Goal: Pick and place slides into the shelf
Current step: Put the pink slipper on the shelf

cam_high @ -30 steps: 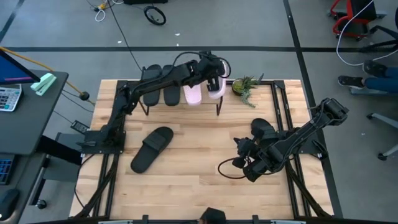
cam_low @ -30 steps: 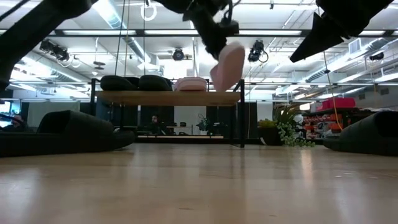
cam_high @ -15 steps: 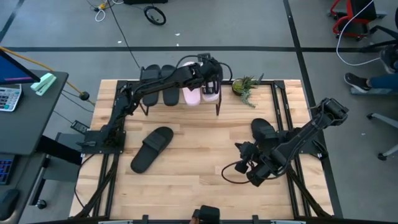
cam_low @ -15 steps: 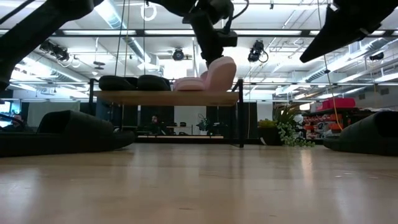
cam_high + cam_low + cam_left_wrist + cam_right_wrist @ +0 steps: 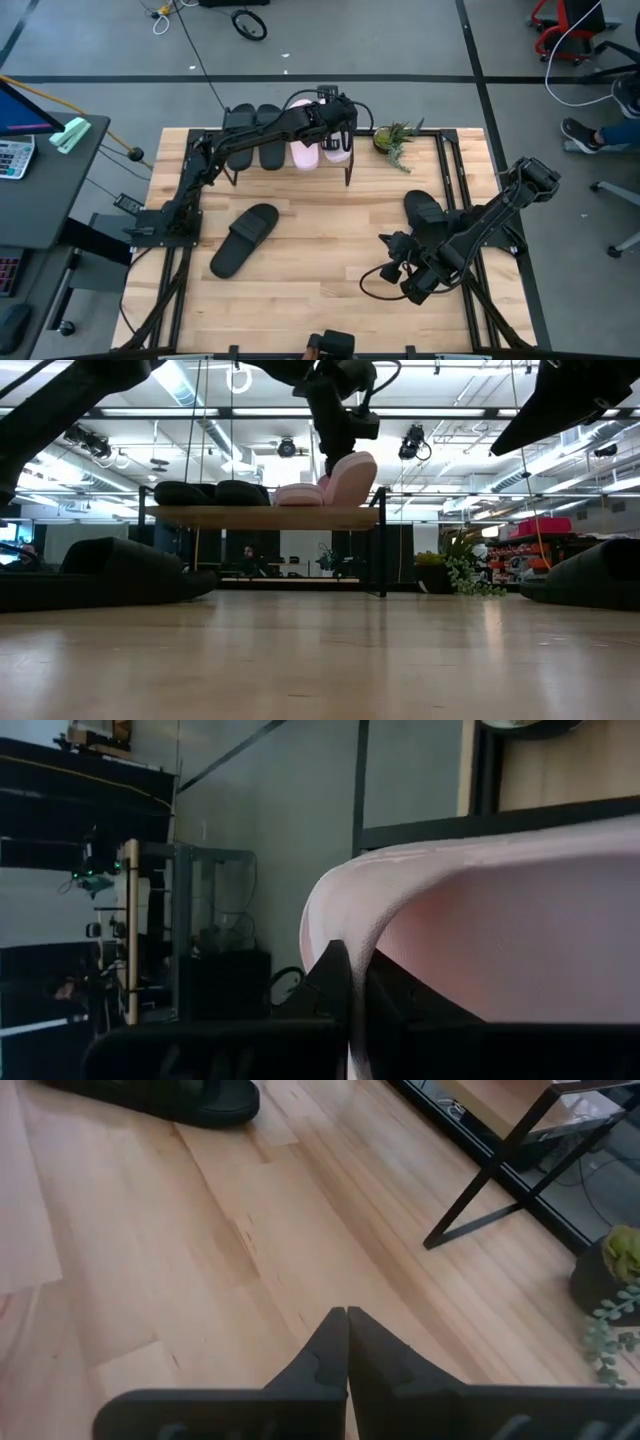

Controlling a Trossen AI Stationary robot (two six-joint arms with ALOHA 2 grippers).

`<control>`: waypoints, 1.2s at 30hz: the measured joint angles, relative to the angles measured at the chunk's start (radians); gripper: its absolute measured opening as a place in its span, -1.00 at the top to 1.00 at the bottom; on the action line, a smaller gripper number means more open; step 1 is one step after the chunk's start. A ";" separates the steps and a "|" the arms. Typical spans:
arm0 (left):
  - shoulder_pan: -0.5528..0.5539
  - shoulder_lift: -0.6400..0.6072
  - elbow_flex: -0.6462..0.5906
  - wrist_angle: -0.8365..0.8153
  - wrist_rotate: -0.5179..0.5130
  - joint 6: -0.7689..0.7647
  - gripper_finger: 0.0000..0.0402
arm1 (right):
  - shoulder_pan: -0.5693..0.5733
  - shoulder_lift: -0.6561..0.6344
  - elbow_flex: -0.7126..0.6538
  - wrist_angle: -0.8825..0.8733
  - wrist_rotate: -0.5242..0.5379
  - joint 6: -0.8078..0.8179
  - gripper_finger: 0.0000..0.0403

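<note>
Here the left gripper's [image 5: 341, 133] fingers pinch a pale pink slip-on slide [image 5: 350, 480], tilted at twelve o'clock on the low wooden black-framed shelf [image 5: 265, 516]; released askew, it may topple.

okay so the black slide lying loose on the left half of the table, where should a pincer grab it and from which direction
Take the black slide by its wide strap, coming straight down from above. It lies flat, sole down and at a slant, apart from everything else, so the strap is probably the raised part the fingers can close across. The left pincer, now shut on the pink slide at the shelf, is the nearer one.
</note>
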 joint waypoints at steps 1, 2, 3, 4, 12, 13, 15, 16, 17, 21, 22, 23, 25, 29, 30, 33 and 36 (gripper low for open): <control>0.001 0.000 0.000 0.001 -0.002 -0.005 0.95 | 0.000 0.000 0.000 0.000 0.000 0.000 0.98; 0.001 0.000 0.000 0.001 -0.002 -0.011 0.95 | 0.000 0.000 0.000 0.000 0.000 0.000 0.98; 0.001 -0.001 -0.005 0.008 -0.003 -0.016 0.95 | 0.000 0.000 0.000 0.000 0.000 0.000 0.98; 0.001 -0.002 -0.013 0.017 -0.004 -0.016 0.95 | 0.000 0.000 0.000 0.000 0.000 0.000 0.98; -0.003 -0.004 -0.096 0.037 -0.002 0.124 0.95 | 0.000 0.000 0.000 0.001 0.000 -0.008 0.98; -0.007 -0.003 -0.106 0.037 -0.004 0.149 0.95 | 0.000 0.000 0.000 0.001 0.000 -0.008 0.98; -0.014 -0.003 -0.118 0.040 -0.015 0.206 0.95 | 0.000 0.000 0.000 0.000 0.000 -0.009 0.98; -0.018 -0.003 -0.124 0.046 -0.020 0.239 0.95 | 0.000 0.000 0.000 0.000 0.000 -0.010 0.98; -0.021 -0.003 -0.125 0.053 -0.024 0.262 0.95 | 0.000 0.000 0.000 0.001 0.000 -0.016 0.98; -0.028 -0.001 -0.127 0.125 -0.035 0.271 0.91 | 0.000 0.000 0.000 0.000 0.001 -0.027 0.98; -0.027 -0.001 -0.127 0.144 -0.036 0.253 0.88 | 0.000 0.000 0.000 0.000 0.003 -0.027 0.98; -0.025 -0.001 -0.127 0.155 -0.036 0.235 0.85 | 0.000 0.000 0.000 0.000 0.006 -0.028 0.98; -0.020 -0.001 -0.127 0.155 -0.035 0.206 0.79 | 0.000 0.000 0.000 0.000 0.006 -0.028 0.98; -0.010 0.000 -0.128 0.121 -0.034 0.122 0.71 | 0.000 0.000 0.000 0.000 0.007 -0.029 0.98; -0.008 0.000 -0.128 0.115 -0.034 0.111 0.70 | 0.000 0.000 0.000 0.000 0.008 -0.031 0.98; -0.008 0.000 -0.128 0.095 -0.034 0.098 0.65 | 0.000 0.000 0.000 0.000 0.008 -0.038 0.98; -0.008 0.000 -0.128 0.084 -0.034 0.093 0.59 | 0.000 0.000 0.000 0.000 0.008 -0.038 0.98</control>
